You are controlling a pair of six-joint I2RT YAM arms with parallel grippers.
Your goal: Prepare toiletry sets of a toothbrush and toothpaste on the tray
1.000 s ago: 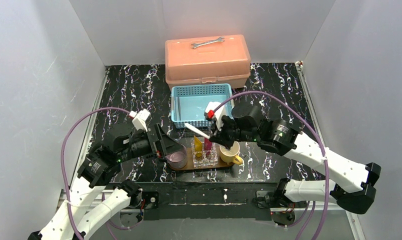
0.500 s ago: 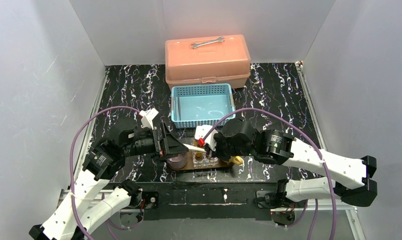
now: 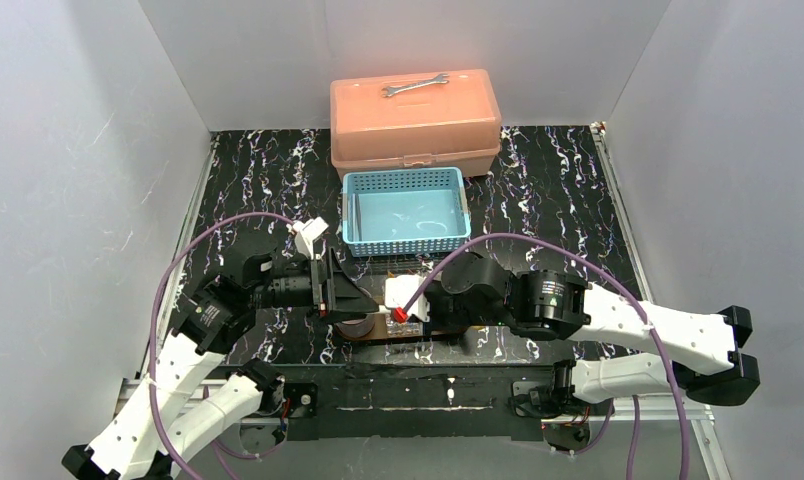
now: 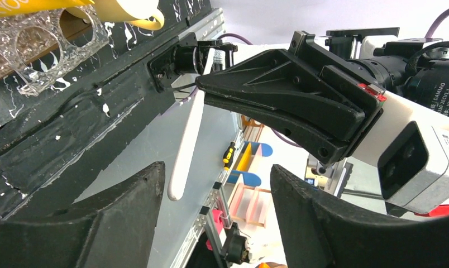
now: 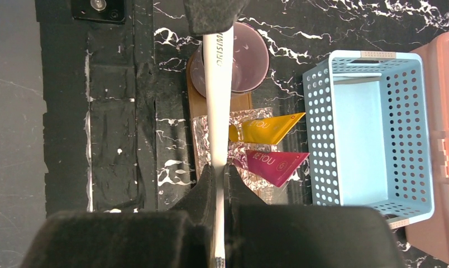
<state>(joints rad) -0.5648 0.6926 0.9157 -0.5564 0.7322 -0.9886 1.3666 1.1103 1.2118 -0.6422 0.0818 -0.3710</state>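
The right gripper point(image 5: 219, 173) has dropped from above the tray's point(image 5: 194, 111) right end to a spot still high over its middle, shifting leftward along it. The toothbrush point(image 5: 218, 100) it clamps slanted above the tray's far edge earlier. It now points along the tray's length toward the left end. The left gripper point(image 4: 216, 170) has stayed over the tray's left end, and its spread fingers now flank the toothbrush's free end. Seen from above, the yellow toothpaste tube point(image 5: 264, 127) and pink toothpaste tube point(image 5: 275, 164) at the tray's middle are now covered by the right gripper.
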